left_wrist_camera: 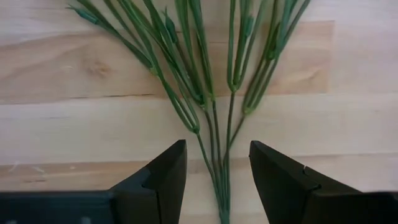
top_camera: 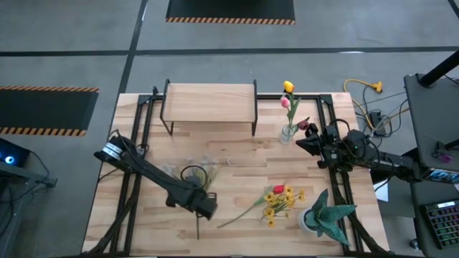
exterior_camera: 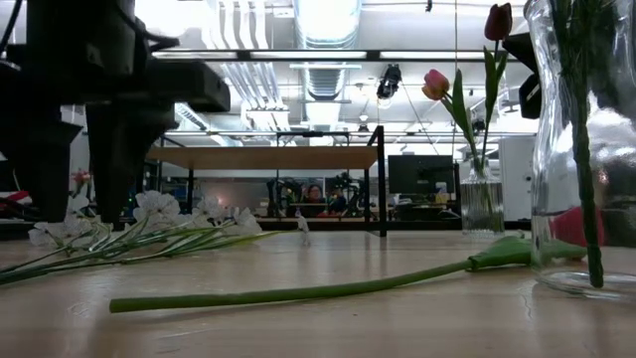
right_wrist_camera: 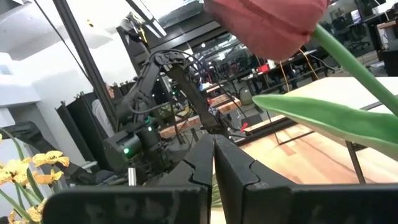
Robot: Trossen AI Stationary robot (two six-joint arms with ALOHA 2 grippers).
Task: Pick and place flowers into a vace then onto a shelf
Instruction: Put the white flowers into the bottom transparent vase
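Left fingers (left_wrist_camera: 217, 180): spread, low over the surface, straddling the stems of the white-bloom bunch (top_camera: 192, 172); not pinching yet by the look of it.
Stem axis: runs straight thru the gap in the left wrist view, fanning out to the blooms beyond the tips.
Next move, my call: close & lift. Stems already centred, so no sideways shift needed.
Right fingers (right_wrist_camera: 213, 158): pressed together, nothing between them, parked by the vase (top_camera: 288, 132) at the right rear.
Vase: already has pink, yellow & dark tulips, standing just right of the shelf (top_camera: 210, 94).
Other flowers: red tulip (top_camera: 277, 190) w/ long stem + yellow sprig (top_camera: 276, 206) lying front-right, near the potted plant (top_camera: 324, 215).
Nearer arm: left, clearly, for the white bunch.
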